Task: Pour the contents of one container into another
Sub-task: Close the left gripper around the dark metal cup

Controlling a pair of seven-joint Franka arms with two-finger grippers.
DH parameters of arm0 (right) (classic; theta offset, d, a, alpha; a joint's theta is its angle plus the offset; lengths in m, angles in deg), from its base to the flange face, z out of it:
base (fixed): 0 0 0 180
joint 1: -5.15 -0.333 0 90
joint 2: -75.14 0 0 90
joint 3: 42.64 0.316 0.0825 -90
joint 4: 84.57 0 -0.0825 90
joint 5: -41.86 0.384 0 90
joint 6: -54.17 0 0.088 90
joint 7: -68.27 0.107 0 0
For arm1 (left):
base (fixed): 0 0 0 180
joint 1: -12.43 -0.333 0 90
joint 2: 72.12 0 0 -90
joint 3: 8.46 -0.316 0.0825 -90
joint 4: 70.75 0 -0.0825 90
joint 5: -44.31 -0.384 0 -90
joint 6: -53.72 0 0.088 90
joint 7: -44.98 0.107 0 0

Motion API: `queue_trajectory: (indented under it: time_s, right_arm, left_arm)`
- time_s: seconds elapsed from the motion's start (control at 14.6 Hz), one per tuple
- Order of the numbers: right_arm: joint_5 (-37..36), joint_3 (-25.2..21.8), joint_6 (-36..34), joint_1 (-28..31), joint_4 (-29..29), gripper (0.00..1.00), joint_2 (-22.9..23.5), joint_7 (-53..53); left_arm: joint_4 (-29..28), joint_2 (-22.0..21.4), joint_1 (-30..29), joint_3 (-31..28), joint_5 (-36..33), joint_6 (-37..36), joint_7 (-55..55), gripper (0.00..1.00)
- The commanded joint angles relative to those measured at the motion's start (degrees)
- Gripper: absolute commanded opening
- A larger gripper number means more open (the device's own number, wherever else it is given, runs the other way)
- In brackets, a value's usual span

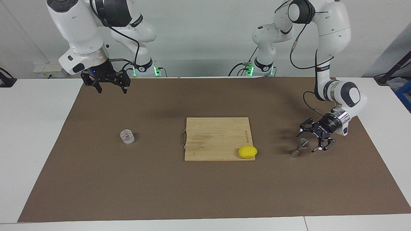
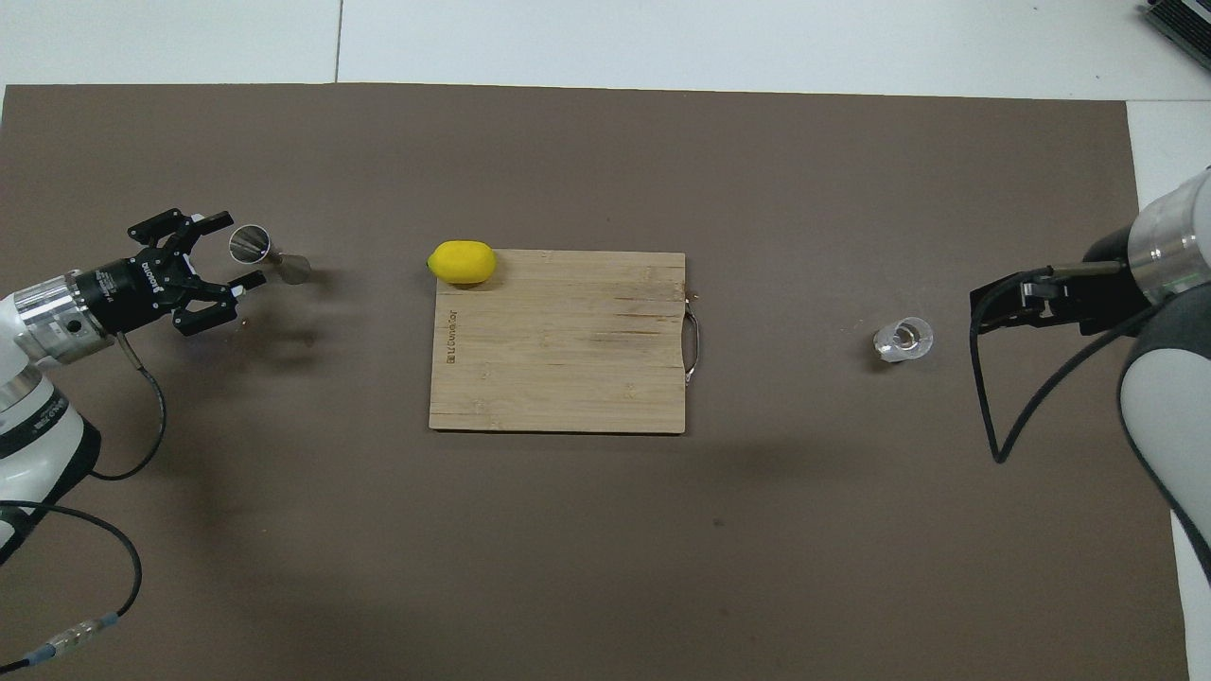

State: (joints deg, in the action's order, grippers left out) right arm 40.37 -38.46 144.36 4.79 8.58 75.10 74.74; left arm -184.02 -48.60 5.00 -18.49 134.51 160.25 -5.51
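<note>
1. The left gripper (image 1: 309, 140) hangs low at the left arm's end of the table, fingers spread wide around the upper cone of the metal jigger (image 1: 299, 147). One fingertip (image 2: 219, 220) sits on each side of the cup's rim, and whether either touches it cannot be told.
2. The jigger stands upright on the brown mat (image 1: 205, 192), its mouth open to the overhead view.
3. Outward from that gripper, toward the table's middle, a yellow lemon (image 1: 247, 151) rests on the corner of the wooden cutting board (image 1: 212, 134) farthest from the robots.
4. The board has a metal handle (image 2: 693, 348) on the edge facing the right arm's end. Dark lettering (image 2: 451, 336) runs along the opposite edge, too small to read.
5. Past the board stands the clear glass cup (image 1: 127, 136), alone on the mat.
6. The right gripper (image 1: 109, 88) waits, raised, fingers wide apart and empty, over the mat's edge by its own base.
7. The mat covers a white table (image 1: 35, 128); a pale wall stands at the robots' end.
8. Count: two arms, one jigger, one cup, one lemon, one board.
</note>
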Motion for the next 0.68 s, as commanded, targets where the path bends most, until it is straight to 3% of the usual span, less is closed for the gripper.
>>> queue_trajectory:
  time_s: [0.0,0.27,0.34,0.62]
  right_arm:
    - [0.4,0.2,0.3,0.5,1.5,1.0,-1.3,-1.5]
    - [0.4,0.3,0.3,0.5,1.5,1.0,-1.4,-1.5]
    - [0.4,0.2,0.3,0.5,1.5,1.0,-1.3,-1.5]
    - [0.4,0.2,0.3,0.7,1.5,1.0,-1.3,-1.5]
  left_arm:
    - [0.3,0.7,0.8,-0.3,1.5,1.1,0.7,0.9]
    - [0.3,0.7,0.8,0.1,1.5,1.0,0.7,0.83]
    - [0.3,0.7,0.8,0.1,1.6,1.0,0.7,0.77]
    - [0.2,0.7,0.7,0.1,1.8,0.8,0.7,0.34]
